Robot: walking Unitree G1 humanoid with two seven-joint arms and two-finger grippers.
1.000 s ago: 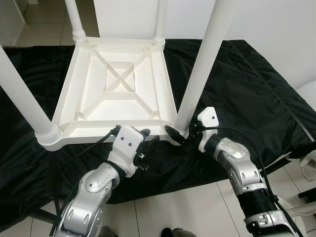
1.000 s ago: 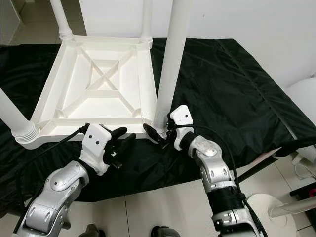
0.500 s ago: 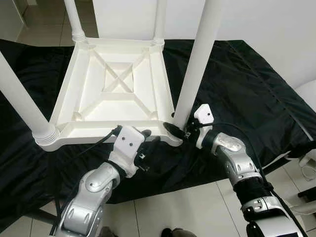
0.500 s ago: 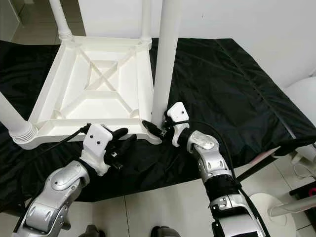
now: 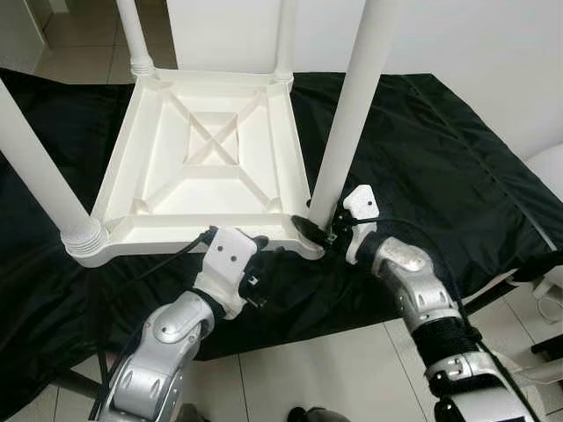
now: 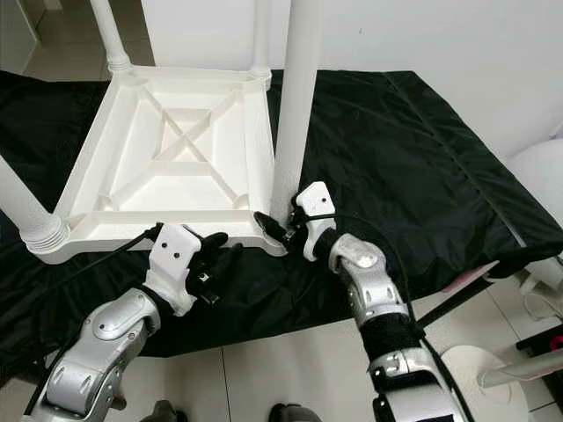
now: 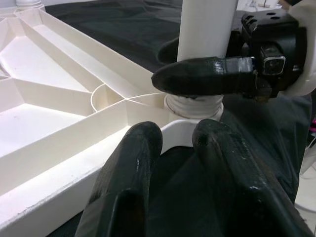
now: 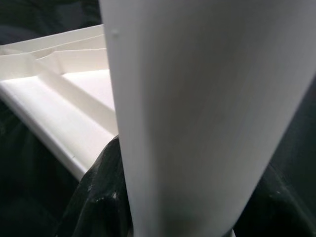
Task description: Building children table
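Observation:
The white children's table (image 5: 176,230) lies upside down on a black cloth, its legs pointing up. My right gripper (image 5: 321,230) is shut on the near right leg (image 5: 352,97) just above its threaded base at the corner. In the left wrist view one right finger (image 7: 207,81) crosses the front of that leg. My left gripper (image 5: 264,246) sits low against the table's front rim, a little left of that corner. Its fingers (image 7: 128,182) are slightly open with only cloth between them. The leg (image 8: 197,98) shows very close in the right wrist view.
Three other legs stand at the near left (image 5: 40,176), far left (image 5: 132,35) and far right (image 5: 286,35) corners. The black cloth (image 5: 440,149) ends at a front edge over tiled floor (image 5: 334,369). A white rounded object (image 6: 545,167) stands at the right.
The near right leg, held by my right gripper, has gone from leaning right to standing nearly upright. My right wrist has drawn in closer to the corner. The left gripper has barely moved.

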